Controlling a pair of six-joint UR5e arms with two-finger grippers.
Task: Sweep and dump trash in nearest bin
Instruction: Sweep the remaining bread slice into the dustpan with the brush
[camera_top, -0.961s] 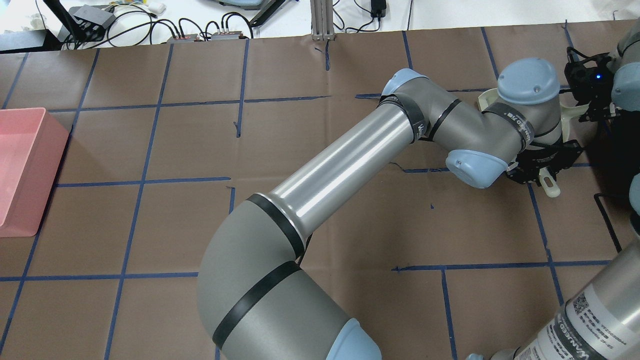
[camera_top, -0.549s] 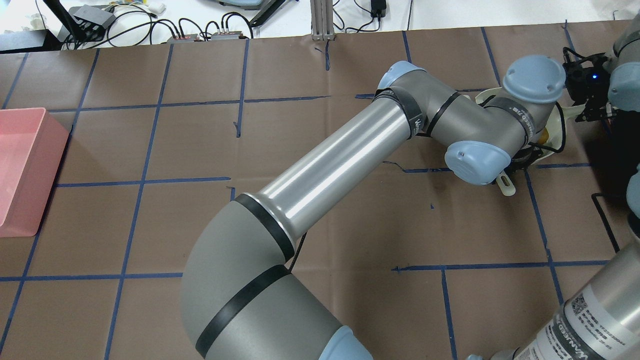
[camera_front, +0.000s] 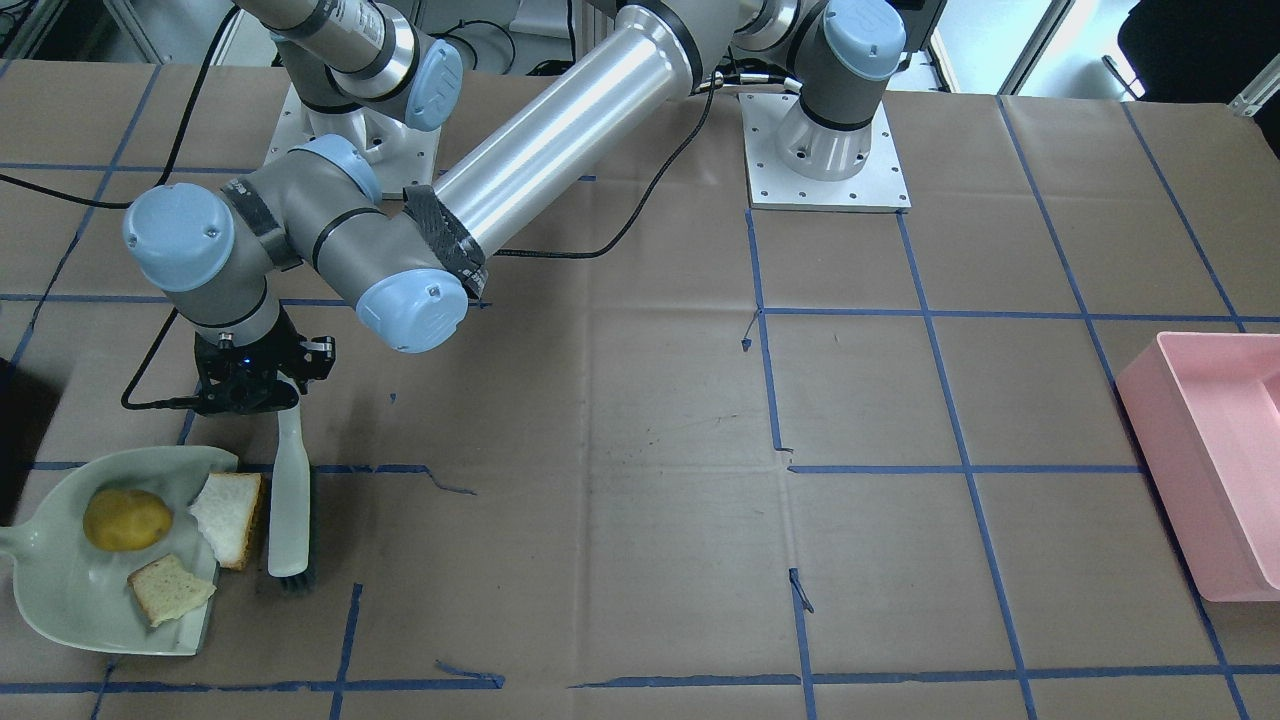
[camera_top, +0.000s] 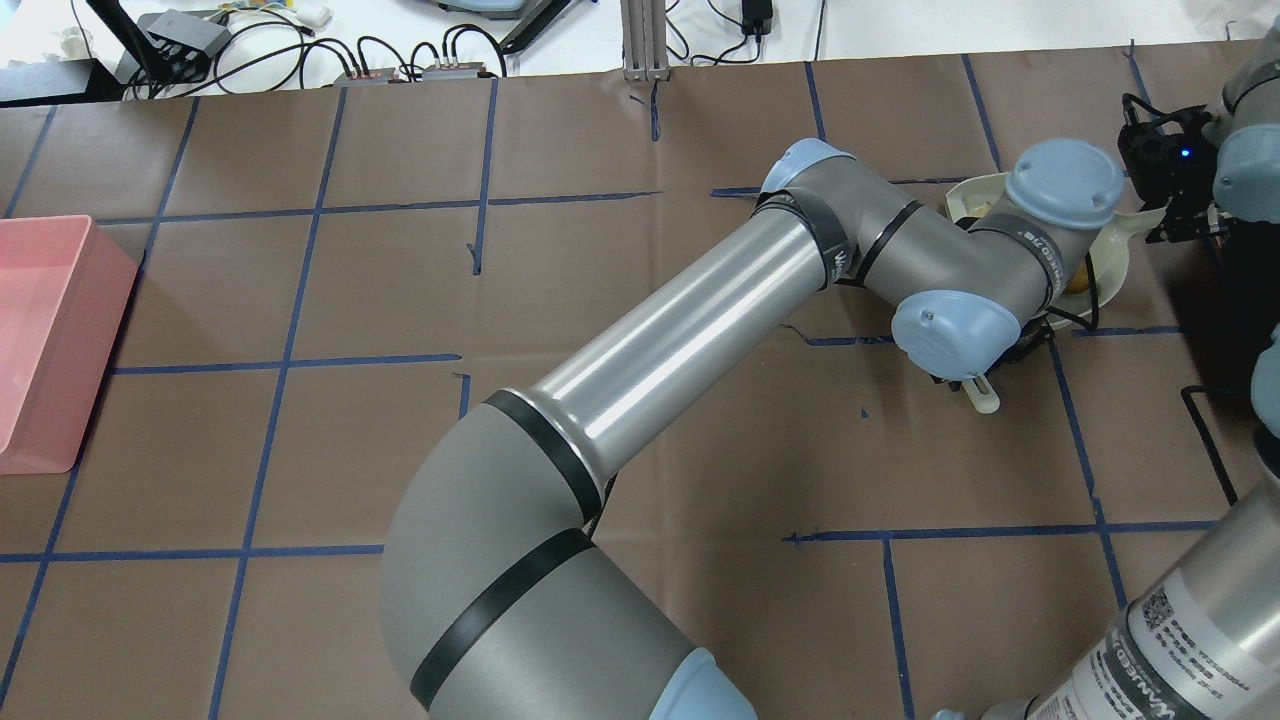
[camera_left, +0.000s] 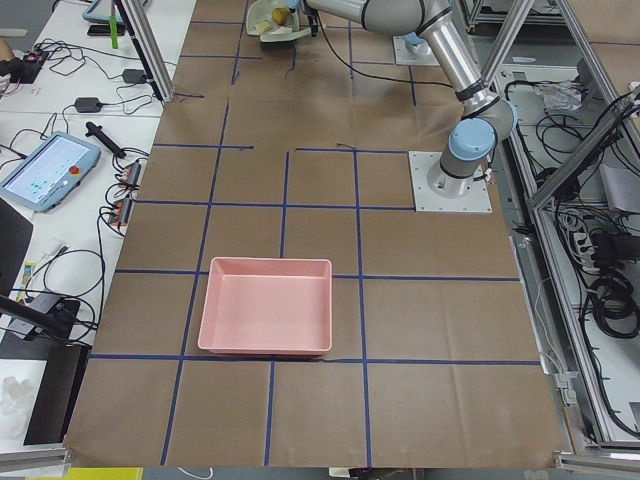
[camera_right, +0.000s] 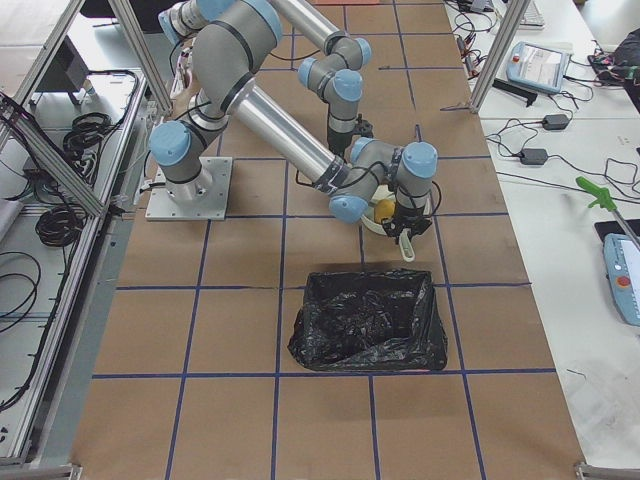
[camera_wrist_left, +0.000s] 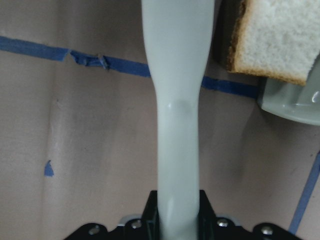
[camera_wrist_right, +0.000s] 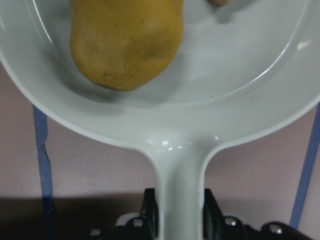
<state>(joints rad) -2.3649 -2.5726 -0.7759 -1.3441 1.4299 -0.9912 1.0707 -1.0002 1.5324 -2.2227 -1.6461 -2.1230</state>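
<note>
A: What is the left gripper doing?

B: It is pinching the brush near the end of its handle, with the fingers pressing in from both sides. The brush is stretching away from the robot, low over the table. I cannot tell whether the bristles are touching the paper.

A: And the right gripper?

B: Its fingers are clamping the handle of the dustpan. The pan is lying level at the robot's right end of the table, with its open lip facing the brush.

A: Where is the trash lying?

B: All three pieces are lying in the pan. The potato is sitting deep in the bowl, closest to the handle. One slice is lying at the lip with its crust hanging over the edge, just beside the brush. Whether the two are touching, I cannot tell. The second slice is lying near the lip too, apart from the potato.

A: And the bins?

B: The black bin is standing near the pan. The pink bin is sitting well apart, at the table's other end.
</note>
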